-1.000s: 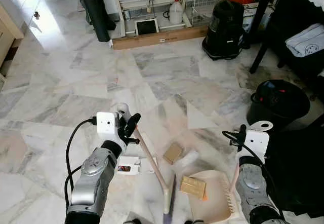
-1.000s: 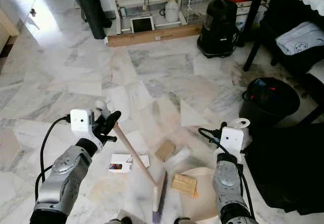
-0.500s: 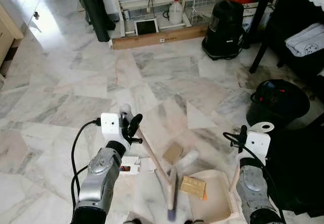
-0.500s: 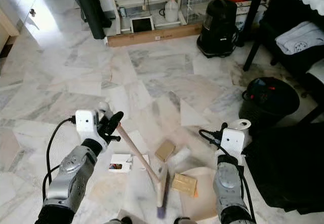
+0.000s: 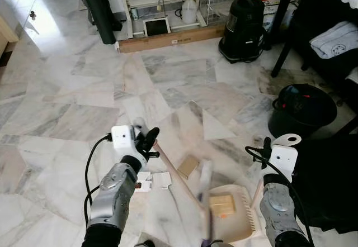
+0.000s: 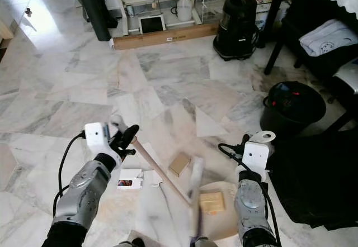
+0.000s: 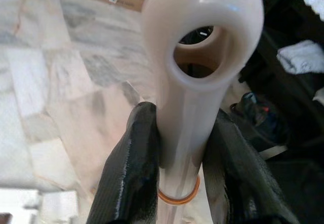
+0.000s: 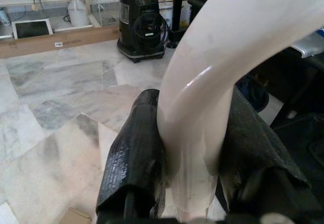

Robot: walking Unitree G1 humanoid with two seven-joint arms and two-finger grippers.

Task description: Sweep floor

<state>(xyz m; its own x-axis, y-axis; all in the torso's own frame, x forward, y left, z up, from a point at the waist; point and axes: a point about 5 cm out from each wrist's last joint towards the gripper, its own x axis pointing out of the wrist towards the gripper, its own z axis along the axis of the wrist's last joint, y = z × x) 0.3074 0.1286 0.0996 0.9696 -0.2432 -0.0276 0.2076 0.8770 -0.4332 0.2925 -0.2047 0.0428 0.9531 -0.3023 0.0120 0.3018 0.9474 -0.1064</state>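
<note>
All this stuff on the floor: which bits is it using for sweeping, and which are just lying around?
In use: broom in left gripper, dustpan in right gripper, cardboard scraps and paper being swept.

Lying about: black bin, vacuum, jug, long box.

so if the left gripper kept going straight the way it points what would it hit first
Nothing close by, it seems. The left gripper, shut on the broom handle, points across bare marble floor toward the black vacuum; depth is unclear, so floor probably comes first.
</note>
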